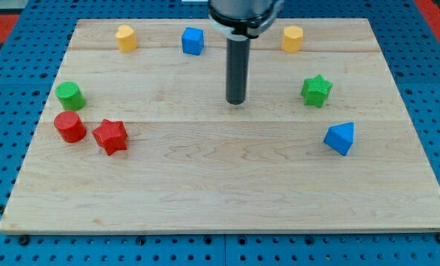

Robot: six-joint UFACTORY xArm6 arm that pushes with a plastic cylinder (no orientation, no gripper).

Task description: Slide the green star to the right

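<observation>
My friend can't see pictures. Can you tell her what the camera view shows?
A dark rod points down at a wooden board, my tip left of the green star with a gap between. Yellow, blue, green and red blocks sit around the edges, including a red star at the view's left.

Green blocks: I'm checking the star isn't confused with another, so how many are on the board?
2: green star at the view's right, green cylinder at the left edge. None appear hidden.

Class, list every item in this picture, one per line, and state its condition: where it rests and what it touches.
Dark rod, my tip: left of green star, touching nothing.
Green star: alone.
Blue angular block: alone.
Blue cube: alone.
Two yellow blocks: apart.
Green cylinder: nearly touching red cylinder.
Red cylinder, red star: nearly touching.
</observation>
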